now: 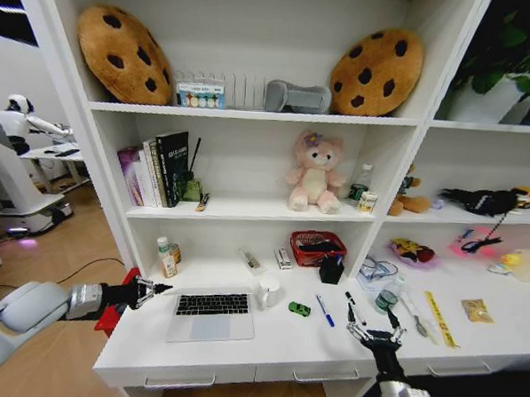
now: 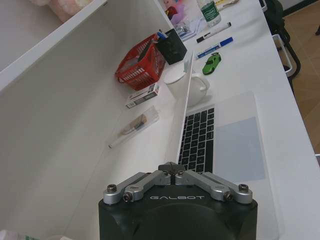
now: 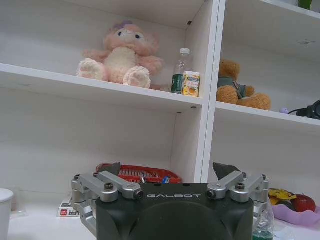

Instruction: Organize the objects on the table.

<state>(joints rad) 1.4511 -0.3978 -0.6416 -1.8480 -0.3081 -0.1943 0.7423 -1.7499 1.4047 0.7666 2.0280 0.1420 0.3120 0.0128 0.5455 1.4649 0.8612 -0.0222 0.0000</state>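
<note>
The left gripper (image 1: pixel 160 289) is closed, holding nothing, just beside the left edge of the open laptop (image 1: pixel 211 314) on the white table (image 1: pixel 275 346). The right gripper (image 1: pixel 371 335) is wide open above the near right side, close to the black pen (image 1: pixel 351 300). The green toy car (image 1: pixel 299 309) and blue pen (image 1: pixel 325 310) lie between them.

Smooth white table (image 1: pixel 284 346) – matt silver laptop (image 1: pixel 209 325), red plastic-looking basket (image 1: pixel 317 247)

Bright, even indoor light; soft shadows sit under the shelf boards (image 1: pixel 252 114). The head view bows strongly toward its edges. The white surface (image 2: pixel 280 95) shows mild glare.
</note>
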